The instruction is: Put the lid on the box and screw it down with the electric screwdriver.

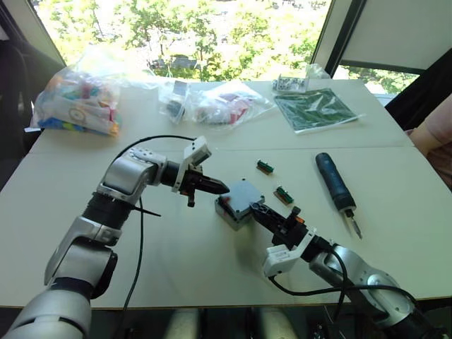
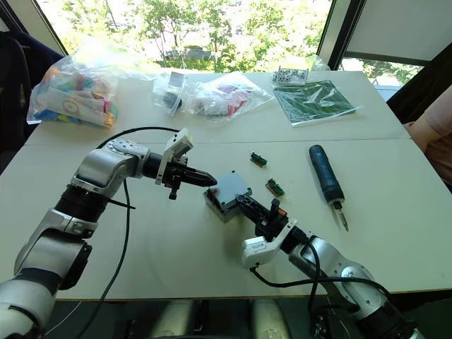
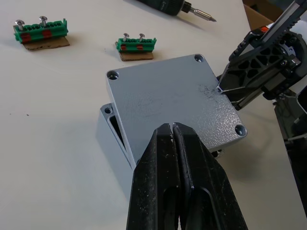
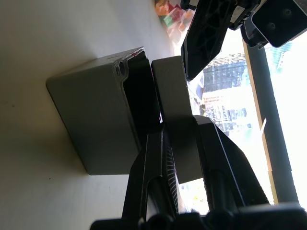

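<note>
Lid [image 3: 172, 103] sits skewed on box [image 3: 108, 132] at counter [image 1: 176, 261] centre. Right gripper [image 1: 263, 210] fingers clamped on lid's 4 o'clock edge; left gripper [image 3: 173, 129] fingers together, pressing from 9 o'clock. Rotate lid square until corner holes align. Electric screwdriver [image 1: 337, 183] idle at 3 o'clock.

The arms were silver-grey with black joints. A black cable looped along the left arm [image 1: 123, 187]. White blocks sat behind black, ribbed fingers [image 3: 192, 191].
</note>
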Controlling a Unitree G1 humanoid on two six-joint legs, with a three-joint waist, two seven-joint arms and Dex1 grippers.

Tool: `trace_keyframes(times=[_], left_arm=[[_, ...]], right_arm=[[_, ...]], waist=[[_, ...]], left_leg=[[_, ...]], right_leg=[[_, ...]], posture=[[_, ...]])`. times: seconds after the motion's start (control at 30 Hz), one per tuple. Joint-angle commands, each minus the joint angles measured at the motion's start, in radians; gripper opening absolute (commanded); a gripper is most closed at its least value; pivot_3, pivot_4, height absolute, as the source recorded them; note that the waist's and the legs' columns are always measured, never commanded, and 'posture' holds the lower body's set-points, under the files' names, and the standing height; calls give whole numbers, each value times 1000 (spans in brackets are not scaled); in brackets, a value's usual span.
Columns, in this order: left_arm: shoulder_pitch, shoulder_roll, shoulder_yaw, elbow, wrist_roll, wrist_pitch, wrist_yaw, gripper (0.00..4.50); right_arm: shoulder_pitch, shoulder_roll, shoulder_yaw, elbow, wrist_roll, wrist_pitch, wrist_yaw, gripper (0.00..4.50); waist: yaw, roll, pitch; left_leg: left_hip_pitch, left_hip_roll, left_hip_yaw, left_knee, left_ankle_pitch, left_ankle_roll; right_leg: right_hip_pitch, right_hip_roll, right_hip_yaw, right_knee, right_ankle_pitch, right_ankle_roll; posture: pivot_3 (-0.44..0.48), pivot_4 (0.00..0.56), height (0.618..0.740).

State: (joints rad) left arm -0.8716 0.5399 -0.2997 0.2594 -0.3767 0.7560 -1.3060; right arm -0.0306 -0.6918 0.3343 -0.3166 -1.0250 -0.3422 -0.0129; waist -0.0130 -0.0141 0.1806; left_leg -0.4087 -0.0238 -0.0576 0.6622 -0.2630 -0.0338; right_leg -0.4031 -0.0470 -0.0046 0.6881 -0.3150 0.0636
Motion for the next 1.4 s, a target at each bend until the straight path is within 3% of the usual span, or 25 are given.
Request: trace_keyframes(times=[0.03, 1.03, 1.4], left_arm=[[-24, -1, 29, -30, -10, 1, 0, 27], [18, -9, -22, -88, 35, -23, 6, 27], [36, -23, -78, -79, 129, -88, 42, 27]], right_arm=[[-17, 6, -17, -3, 3, -27, -12, 138], [-46, 26, -1, 101, 41, -103, 25, 138], [13, 12, -5, 101, 36, -110, 25, 138]], waist=[[0, 0, 0], [0, 0, -1], [2, 0, -2]], left_leg=[[0, 0, 0, 0, 0, 0], [2, 0, 0, 0, 0, 0], [8, 0, 0, 0, -2, 3]], right_leg=[[0, 0, 0, 0, 0, 0], [3, 0, 0, 0, 0, 0], [9, 0, 0, -1, 0, 0]], posture=[[0, 150, 740], [0, 150, 740], [0, 150, 740]])
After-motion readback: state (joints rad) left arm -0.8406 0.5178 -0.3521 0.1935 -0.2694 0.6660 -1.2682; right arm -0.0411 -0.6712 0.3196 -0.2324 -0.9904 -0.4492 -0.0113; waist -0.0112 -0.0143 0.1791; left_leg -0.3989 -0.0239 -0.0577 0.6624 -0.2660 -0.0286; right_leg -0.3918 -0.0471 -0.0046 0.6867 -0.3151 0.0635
